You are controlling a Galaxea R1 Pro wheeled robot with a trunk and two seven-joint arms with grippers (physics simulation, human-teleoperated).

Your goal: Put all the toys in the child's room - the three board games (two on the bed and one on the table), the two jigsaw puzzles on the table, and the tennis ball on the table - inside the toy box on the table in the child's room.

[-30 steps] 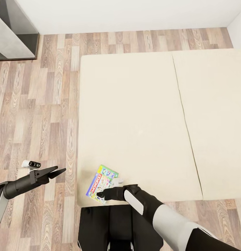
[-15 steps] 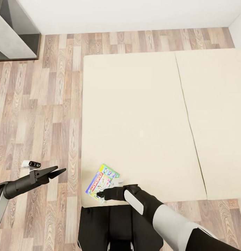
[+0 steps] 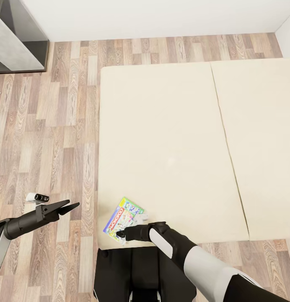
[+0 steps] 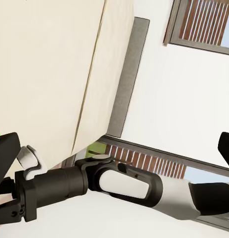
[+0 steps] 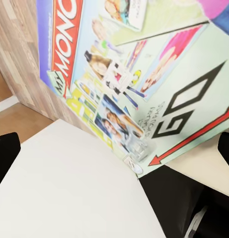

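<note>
The Monopoly board game (image 3: pixel 123 219) is held by my right gripper above the beige bed (image 3: pixel 170 126), at the mattress's near left corner. In the right wrist view its red banner and printed lid (image 5: pixel 144 74) are close ahead. My right gripper (image 3: pixel 121 234) holds the box by its near edge, between its dark fingers (image 5: pixel 6 148). My left gripper (image 3: pixel 72 206) hangs open over the wood floor to the left of the bed. The left wrist view looks across at my right forearm (image 4: pixel 119 181) and the mattress (image 4: pixel 44 59). The small white object (image 3: pixel 141 217) at the box's right side is the camera on my right wrist.
A dark grey cabinet (image 3: pixel 17 40) stands at the far left by the white wall. The small white and black item (image 3: pixel 37 196) just beyond my left gripper is the camera on my left wrist. My dark base (image 3: pixel 141 272) is against the bed's near edge. Wood planks run along the bed's left side.
The whole view shifted slightly to the right early on, a camera move. Both arms and the Monopoly box have held their places.
</note>
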